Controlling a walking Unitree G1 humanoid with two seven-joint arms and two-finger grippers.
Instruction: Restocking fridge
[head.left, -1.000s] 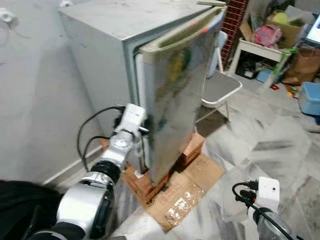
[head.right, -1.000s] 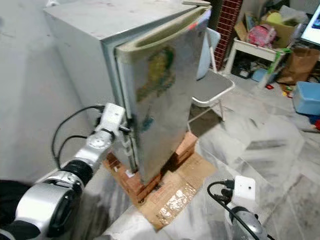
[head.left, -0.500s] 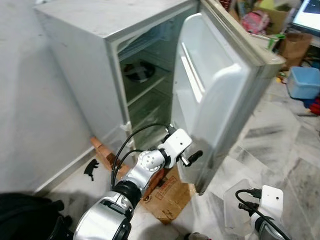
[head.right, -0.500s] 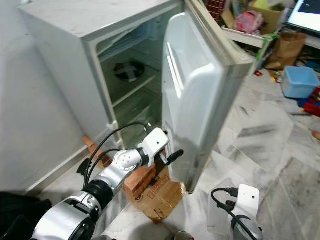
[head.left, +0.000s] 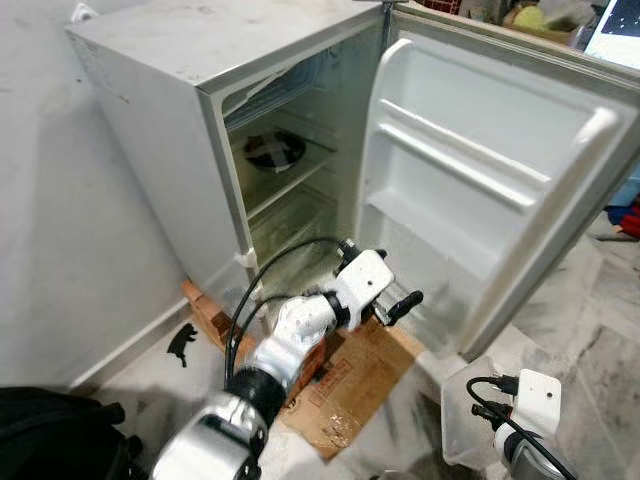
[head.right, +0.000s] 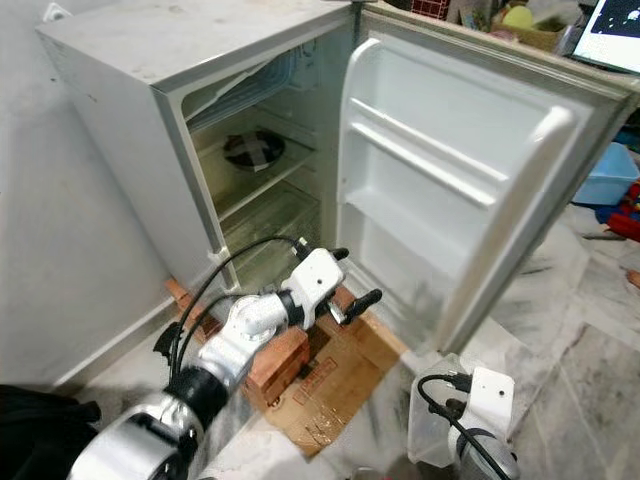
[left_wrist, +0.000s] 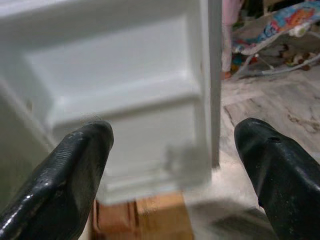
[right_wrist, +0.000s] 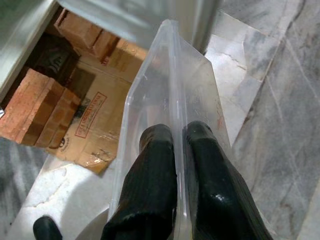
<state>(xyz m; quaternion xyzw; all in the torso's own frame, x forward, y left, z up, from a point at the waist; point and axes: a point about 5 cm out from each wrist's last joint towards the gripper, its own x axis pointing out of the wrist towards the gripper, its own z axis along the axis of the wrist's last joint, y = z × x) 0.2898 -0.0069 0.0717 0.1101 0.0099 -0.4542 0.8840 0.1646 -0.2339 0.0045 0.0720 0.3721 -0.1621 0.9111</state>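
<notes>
Small grey fridge (head.left: 150, 110) against the wall, raised on red bricks (head.right: 275, 362) over a flattened cardboard sheet (head.left: 350, 385) on the marble floor (head.right: 560, 380). Door (head.left: 500, 190) swung wide open toward the robot's right, white inner liner facing the camera, with moulded shelf rails across it. Inside the cabinet, a dark round dish (head.left: 272, 150) on the upper shelf, a glass shelf and a pale drawer front below it (contents too dim to make out). Left gripper (head.left: 385, 297) held low in front of the open cabinet, just beside the bottom of the door liner, fingers (left_wrist: 80, 160) spread well apart with nothing between them; in the left wrist view, looking along those fingers at the blurred lower corner of the door liner. Right gripper (right_wrist: 178, 145) low at the robot's right, near the floor and close to the lower outer corner of the open door, its two black fingers pinched together on the thin wall of a clear plastic container (right_wrist: 170, 105). Same container (head.right: 432, 425) visible from the head camera as a translucent tub beside the white wrist camera housing (head.right: 490, 395). Cluttered boxes and a blue bin (head.right: 612, 172) beyond the door.
</notes>
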